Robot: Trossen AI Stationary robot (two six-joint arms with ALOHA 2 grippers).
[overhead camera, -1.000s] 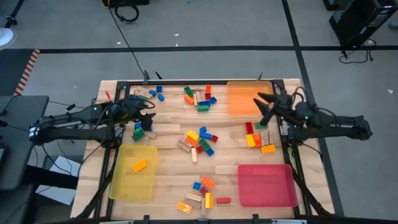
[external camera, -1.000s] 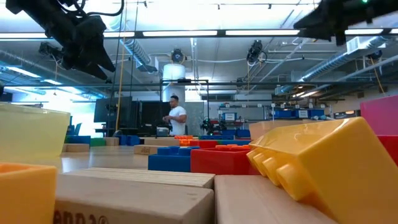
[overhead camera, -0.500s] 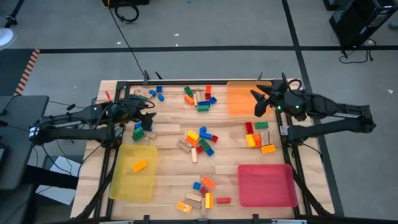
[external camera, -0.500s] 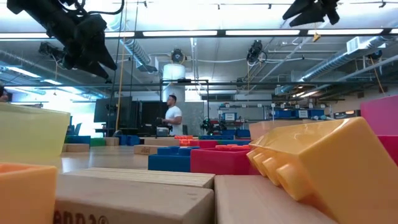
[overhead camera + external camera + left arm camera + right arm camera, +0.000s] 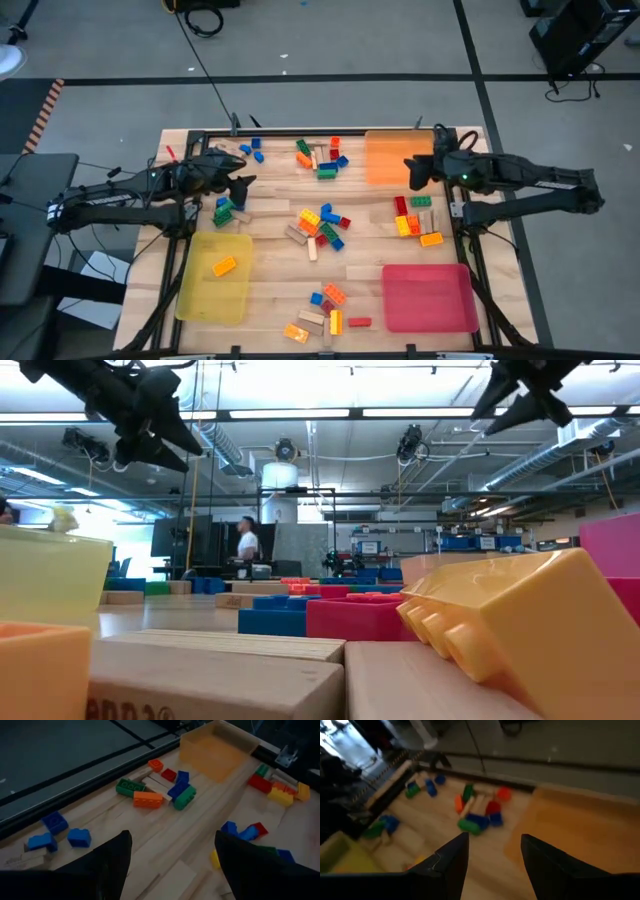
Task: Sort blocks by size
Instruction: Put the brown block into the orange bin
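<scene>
The blocks lie loose on the wooden table in several clusters: far centre (image 5: 320,158), middle (image 5: 320,225), right (image 5: 415,222), near centre (image 5: 325,310), and a few blue ones at far left (image 5: 252,150). One orange block (image 5: 224,265) lies in the yellow tray (image 5: 200,295). My left gripper (image 5: 245,183) hangs open above the table's left part, over green and blue blocks (image 5: 224,212); nothing is between its fingers (image 5: 172,865). My right gripper (image 5: 412,170) hangs open and high at the orange tray's (image 5: 385,150) right part, with nothing between its fingers (image 5: 492,857).
A red tray (image 5: 428,297) lies at the near right. A dark frame (image 5: 300,131) runs round the table's edges. In the low view a yellow block (image 5: 520,625) and wooden pieces (image 5: 220,670) stand close to the camera. A person (image 5: 243,543) is far off in the room.
My right gripper has stayed in place over the orange tray, rolling about and tipping; its fingers now point down and spread. My left gripper has tipped upward a little. No block has moved.
</scene>
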